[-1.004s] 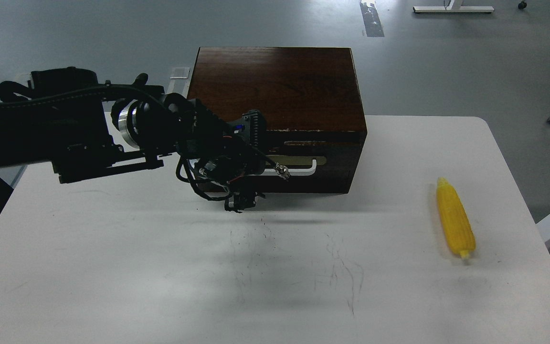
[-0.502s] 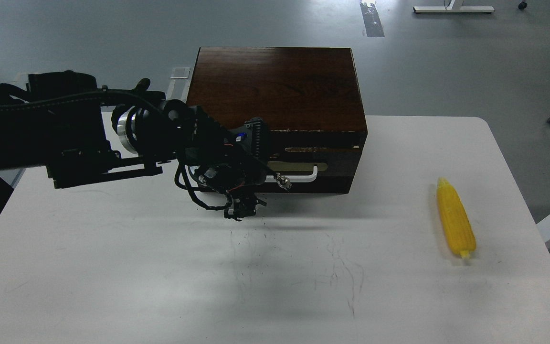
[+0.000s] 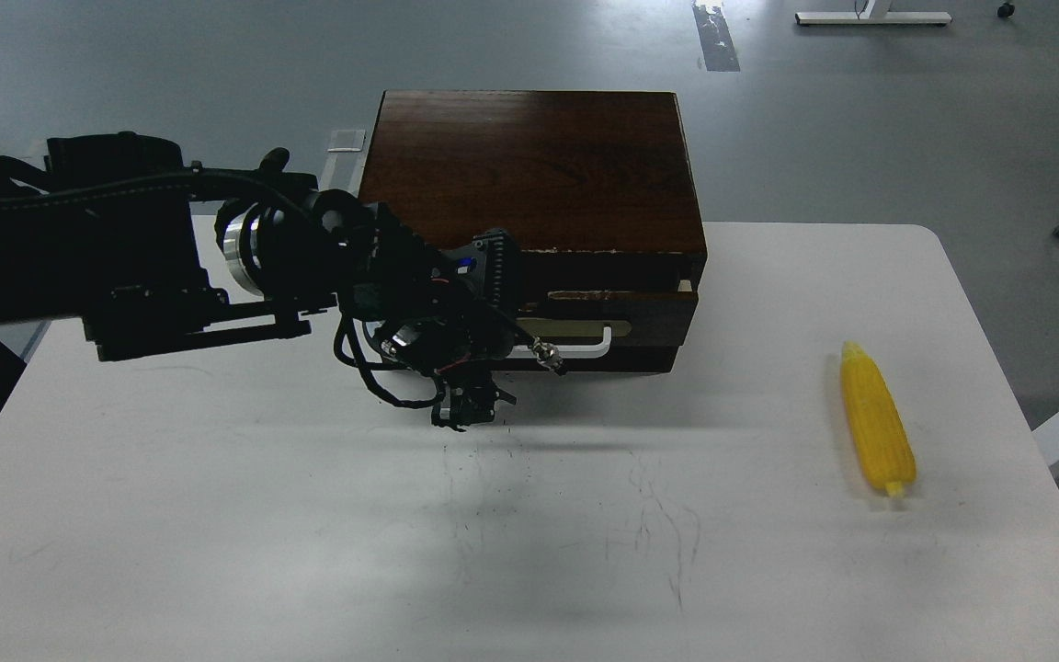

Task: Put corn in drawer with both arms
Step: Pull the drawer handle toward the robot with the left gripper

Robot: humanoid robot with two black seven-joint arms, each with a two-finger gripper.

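Left gripper (image 3: 493, 354) sits at the drawer (image 3: 626, 308) handle (image 3: 585, 342); jaws' state cannot be told. Drawer slightly out. Corn (image 3: 876, 419) lies at 3 o'clock on bench (image 3: 217, 515), well apart.

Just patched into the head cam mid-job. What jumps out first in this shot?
The left arm's gripper dominates, reaching in from the left to the white handle of the dark wood drawer, which stands slightly pulled out of its cabinet at the table's back. The bright yellow corn lies alone near the white table's right edge, untouched. Whether the fingers are clamped on the handle is unclear.
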